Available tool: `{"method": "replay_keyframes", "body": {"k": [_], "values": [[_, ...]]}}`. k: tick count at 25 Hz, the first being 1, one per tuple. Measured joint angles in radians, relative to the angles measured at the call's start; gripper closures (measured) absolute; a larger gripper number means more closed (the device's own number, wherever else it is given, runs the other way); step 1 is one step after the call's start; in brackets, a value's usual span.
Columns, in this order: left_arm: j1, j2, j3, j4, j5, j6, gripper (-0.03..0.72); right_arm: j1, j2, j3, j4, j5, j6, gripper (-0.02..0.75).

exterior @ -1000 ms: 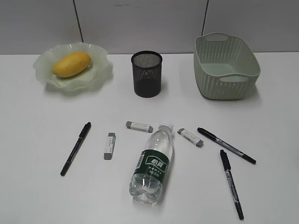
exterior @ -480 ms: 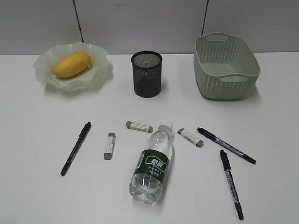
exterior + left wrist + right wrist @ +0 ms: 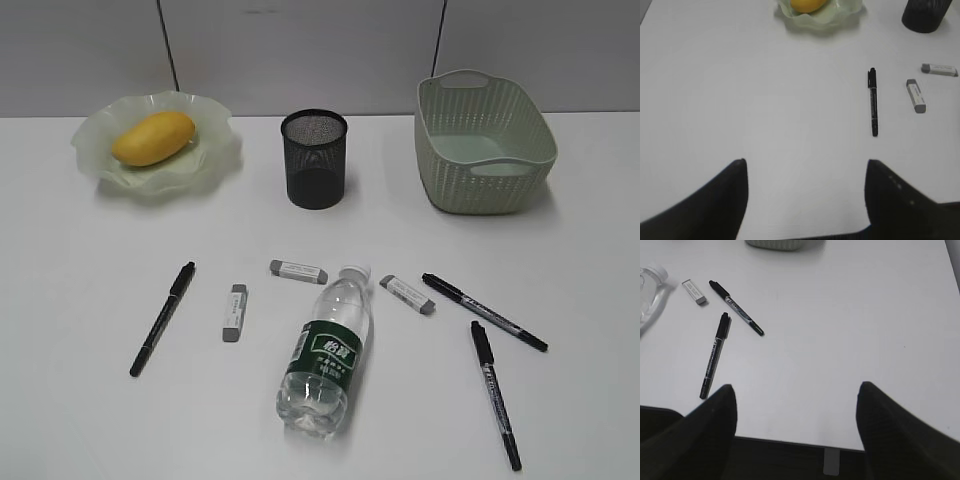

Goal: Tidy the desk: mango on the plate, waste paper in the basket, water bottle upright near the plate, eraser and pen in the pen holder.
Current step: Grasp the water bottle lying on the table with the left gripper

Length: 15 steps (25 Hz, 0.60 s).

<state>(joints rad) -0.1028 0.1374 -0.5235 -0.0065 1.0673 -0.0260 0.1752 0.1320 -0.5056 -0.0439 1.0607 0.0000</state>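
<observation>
The mango [image 3: 152,138] lies on the ruffled green plate [image 3: 95,160] at the back left. The water bottle [image 3: 325,350] lies on its side at the front middle of the desk [image 3: 80,300]. Three erasers [image 3: 298,271] [image 3: 234,313] [image 3: 407,294] and three black pens [image 3: 162,318] [image 3: 484,311] [image 3: 495,393] lie loose around it. The black mesh pen holder [image 3: 314,158] stands at the back middle, the basket [image 3: 483,140] at the back right. No waste paper shows. My left gripper [image 3: 805,167] is open and empty over bare desk. My right gripper [image 3: 796,387] is open and empty above the desk's front edge.
In the left wrist view a pen [image 3: 873,102] and two erasers [image 3: 916,95] lie ahead on the right, the plate [image 3: 840,12] far ahead. In the right wrist view two pens [image 3: 715,355] [image 3: 736,307] and an eraser [image 3: 694,291] lie ahead on the left.
</observation>
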Motion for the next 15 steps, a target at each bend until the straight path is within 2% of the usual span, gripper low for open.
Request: {"method": "replay_keyframes", "body": {"k": [5,9,13,15], "values": [[0.0,0.106,0.0,-0.01,0.002,0.0,0.147,0.0,-0.004,0.0,0.0,-0.01,0.0,0.154],[0.0,0.3,-0.03,-0.083,-0.006,0.017,0.172,0.0,-0.004,0.001,0.0,-0.014,0.0,0.154],[-0.006,0.532,-0.124,-0.133,-0.055,0.034,0.212,0.0,-0.004,0.001,0.0,-0.016,0.0,0.154],[-0.037,0.654,-0.19,-0.142,-0.065,0.045,0.222,0.0,-0.004,0.001,0.0,-0.016,0.0,0.154]]}}
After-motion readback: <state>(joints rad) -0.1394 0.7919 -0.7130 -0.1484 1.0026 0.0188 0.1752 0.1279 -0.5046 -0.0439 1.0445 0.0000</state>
